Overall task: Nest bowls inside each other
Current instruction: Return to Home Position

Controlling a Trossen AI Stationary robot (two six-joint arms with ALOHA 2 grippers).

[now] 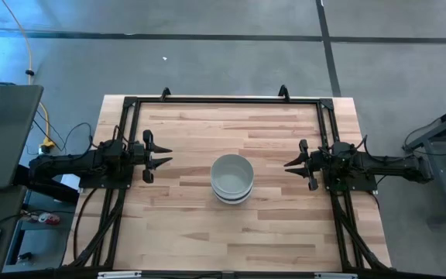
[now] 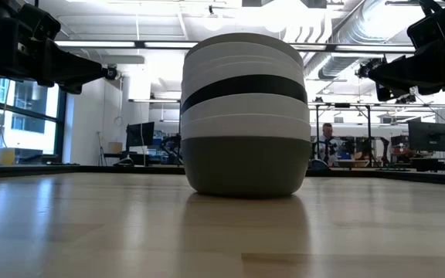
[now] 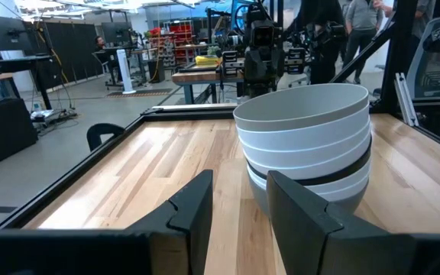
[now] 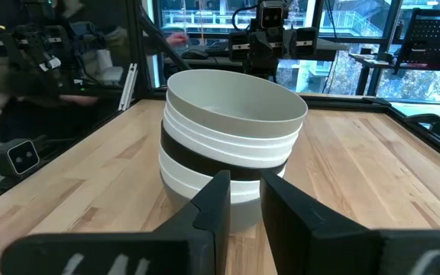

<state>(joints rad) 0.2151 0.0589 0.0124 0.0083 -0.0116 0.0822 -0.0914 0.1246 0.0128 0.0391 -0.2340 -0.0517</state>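
stack: nested bowls upright, frame centre | left gripper frame-left, fingers parted, empty | right gripper frame-right, narrowly parted, empty, slightly nearer

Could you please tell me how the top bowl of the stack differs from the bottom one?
The round light grey top bowl is paler than the darker grey bottom bowl. The top bowl sits nested in the others, its inside bare; the bottom bowl stands on the wooden table and carries the whole stack. Both are round and smooth.
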